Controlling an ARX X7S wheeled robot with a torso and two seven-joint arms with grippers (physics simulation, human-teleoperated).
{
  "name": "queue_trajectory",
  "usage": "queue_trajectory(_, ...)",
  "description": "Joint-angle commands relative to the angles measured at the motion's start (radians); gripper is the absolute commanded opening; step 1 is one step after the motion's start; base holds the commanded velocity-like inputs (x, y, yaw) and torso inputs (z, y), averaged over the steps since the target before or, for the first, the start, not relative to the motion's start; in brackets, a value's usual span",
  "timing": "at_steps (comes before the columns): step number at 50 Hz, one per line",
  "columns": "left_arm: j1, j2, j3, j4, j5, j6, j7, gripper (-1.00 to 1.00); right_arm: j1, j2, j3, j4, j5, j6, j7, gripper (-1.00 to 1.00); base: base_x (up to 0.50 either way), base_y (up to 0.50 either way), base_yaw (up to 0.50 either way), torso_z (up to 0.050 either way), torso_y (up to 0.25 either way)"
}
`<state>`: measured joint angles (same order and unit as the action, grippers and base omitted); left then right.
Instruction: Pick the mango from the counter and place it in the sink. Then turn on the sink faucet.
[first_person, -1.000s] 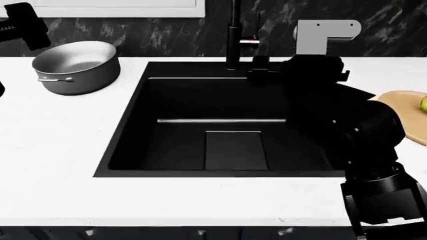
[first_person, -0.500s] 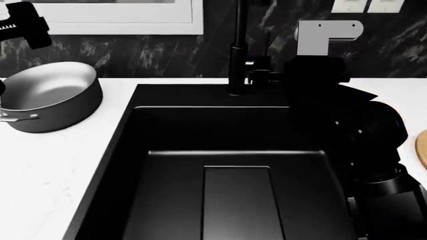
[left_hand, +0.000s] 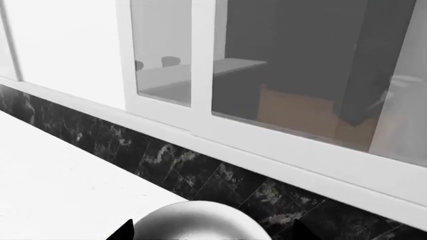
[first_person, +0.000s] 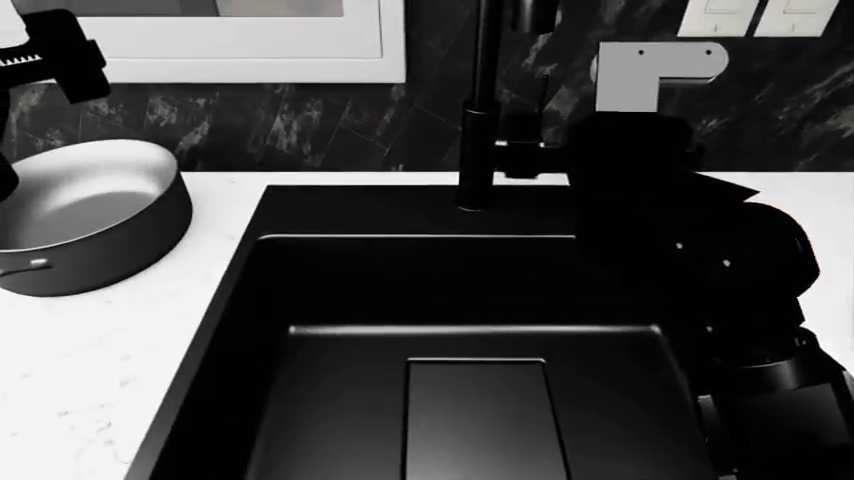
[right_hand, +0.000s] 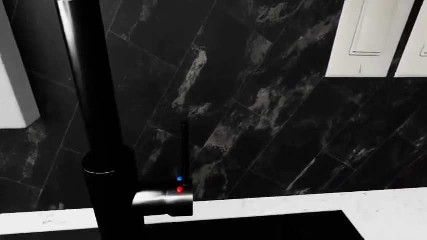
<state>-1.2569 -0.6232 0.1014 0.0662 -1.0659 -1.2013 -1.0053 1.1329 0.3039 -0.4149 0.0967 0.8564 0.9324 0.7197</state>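
From my head camera, the black sink (first_person: 454, 330) fills the lower middle of the view, set into the white marble counter (first_person: 80, 380). Its floor and the rectangular drain plate (first_person: 478, 418) show bare, and I see no mango in what is visible of the basin or on the counter, so I cannot confirm the first half of the task from here. My right arm reaches across to the faucet column (first_person: 477, 120), and my right gripper (first_person: 523, 158) sits just beside it at the height of the side lever. The dark fingers merge with the faucet, so I cannot tell whether they are spread or closed. No water is running, so I judge that turning the faucet on is still to do. My left gripper (first_person: 54, 55) hangs high above the grey pot (first_person: 83, 215), well away from the sink; whether it is spread or closed I cannot tell either.

My left wrist camera shows the pot's rounded rim (left_hand: 200, 222), the dark backsplash and a window (left_hand: 293, 75), nothing of the task.

My right wrist camera looks straight at the faucet column (right_hand: 100, 125) and its chrome lever (right_hand: 163, 200) with red and blue marks. The lever lies close ahead; my fingertips are out of frame.
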Motion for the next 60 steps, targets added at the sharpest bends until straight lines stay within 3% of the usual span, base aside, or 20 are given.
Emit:
queue_trajectory(1,0.02,-0.01,-0.007,0.002,-0.005,0.008,0.006,1.0,-0.043,0.038,0.138,-0.202,0.195,0.169,0.165,1.0,0.0,0.0,0.0,0.0,0.0)
queue_trajectory(8,0.028,-0.005,0.0,-0.007,0.005,0.023,0.012,1.0,-0.03,0.1,0.325,-0.433,0.681,0.421,0.524,1.0,0.0,0.0,0.0,0.0,0.0)
queue_trajectory(16,0.02,-0.007,0.0,-0.01,0.001,0.018,0.009,1.0,-0.033,0.221,0.354,-0.438,0.932,0.444,0.726,1.0,0.0,0.0,0.0,0.0,0.0)
queue_trajectory(19,0.03,-0.006,0.004,-0.008,0.006,0.024,0.011,1.0,-0.046,0.316,0.309,-0.461,1.116,0.341,0.849,1.0,0.0,0.0,0.0,0.0,0.0)
queue_trajectory(25,0.027,-0.002,0.004,-0.009,0.002,0.022,0.005,1.0,-0.013,0.545,0.087,-0.549,1.268,0.063,0.848,1.0,0.0,0.0,0.0,0.0,0.0)
queue_trajectory(32,0.035,-0.004,0.003,-0.011,0.001,0.028,0.01,1.0,-0.048,0.679,0.046,-0.597,1.358,-0.044,0.832,1.0,0.0,0.0,0.0,0.0,0.0)
queue_trajectory(40,0.038,-0.004,0.015,-0.032,0.02,0.05,0.028,1.0,0.042,0.889,-0.06,-0.613,1.5,-0.125,0.842,1.0,0.0,0.0,0.0,0.0,0.0)
queue_trajectory(47,0.036,-0.002,0.013,-0.027,0.013,0.045,0.02,1.0,0.017,1.031,-0.019,-0.614,1.529,-0.2,0.796,1.0,0.0,0.0,0.0,0.0,0.0)
queue_trajectory(49,0.032,-0.003,0.016,-0.029,0.015,0.044,0.022,1.0,-0.02,1.13,0.009,-0.636,1.544,-0.245,0.76,1.0,0.0,0.0,0.0,0.0,0.0)
queue_trajectory(60,0.031,-0.005,0.014,-0.024,0.008,0.039,0.015,1.0,-0.062,1.265,0.019,-0.669,1.573,-0.326,0.713,1.0,0.0,0.0,0.0,0.0,0.0)
